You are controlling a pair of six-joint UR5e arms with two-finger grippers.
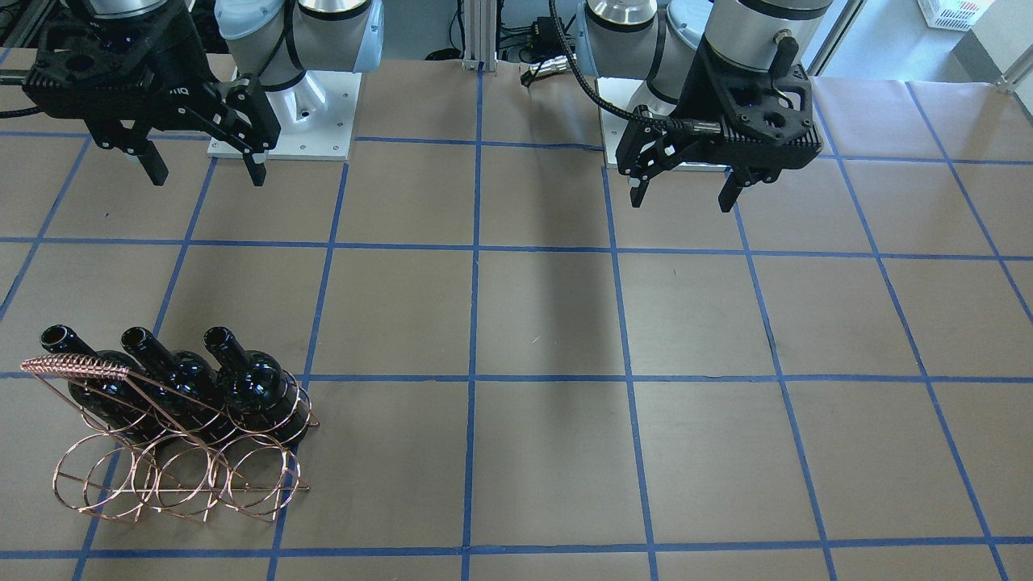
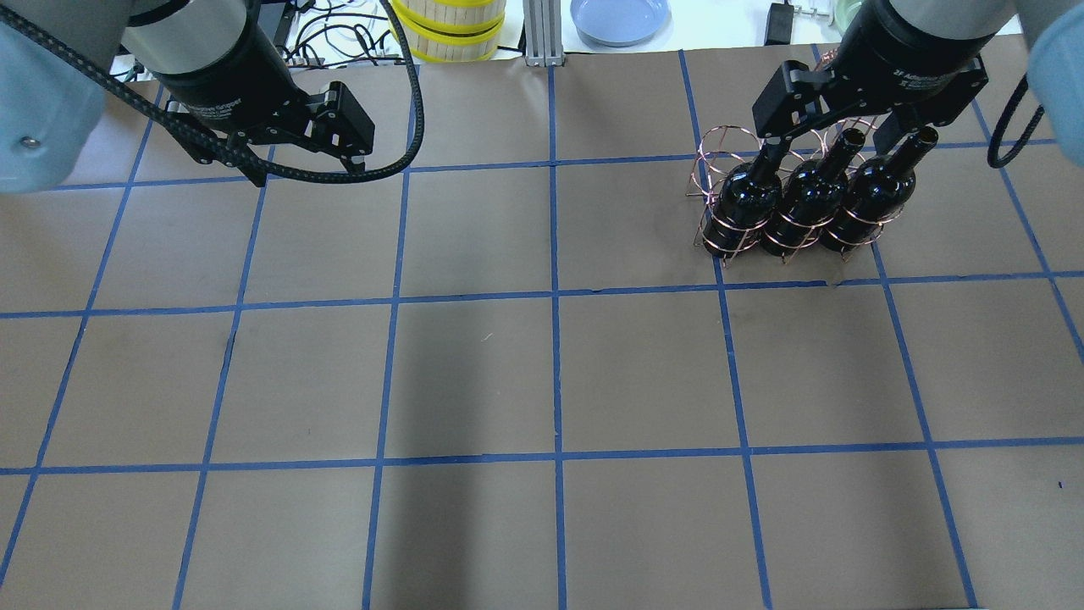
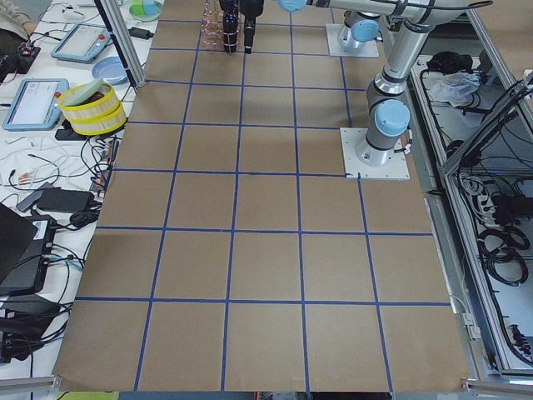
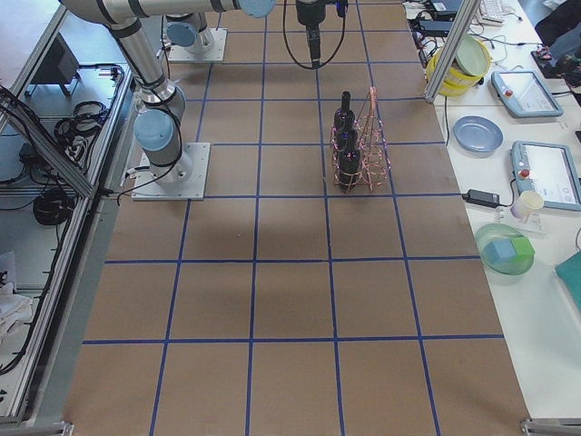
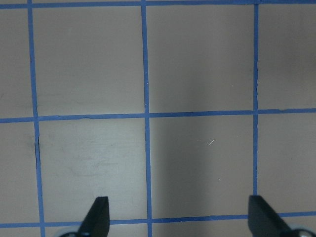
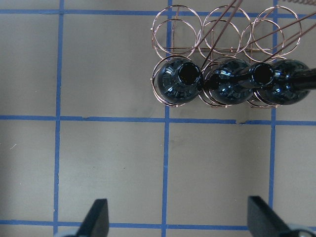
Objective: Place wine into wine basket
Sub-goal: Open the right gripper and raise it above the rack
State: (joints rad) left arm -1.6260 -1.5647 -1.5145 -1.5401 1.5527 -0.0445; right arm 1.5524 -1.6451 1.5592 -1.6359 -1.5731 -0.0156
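Note:
Three glossy near-black wine bottles stand upright in the copper wire wine basket, filling its row nearer the robot. The far row of rings is empty. In the front-facing view the basket sits at the lower left with the bottles behind its handle bar. My right gripper hangs open and empty, high above the table. Its wrist view shows the bottles and the rings from above, beyond the open gripper. My left gripper is open and empty over bare table.
The table is brown paper with blue tape grid lines. Beyond its far edge stand yellow-rimmed containers and a blue plate. The arm base plates are on the robot's side.

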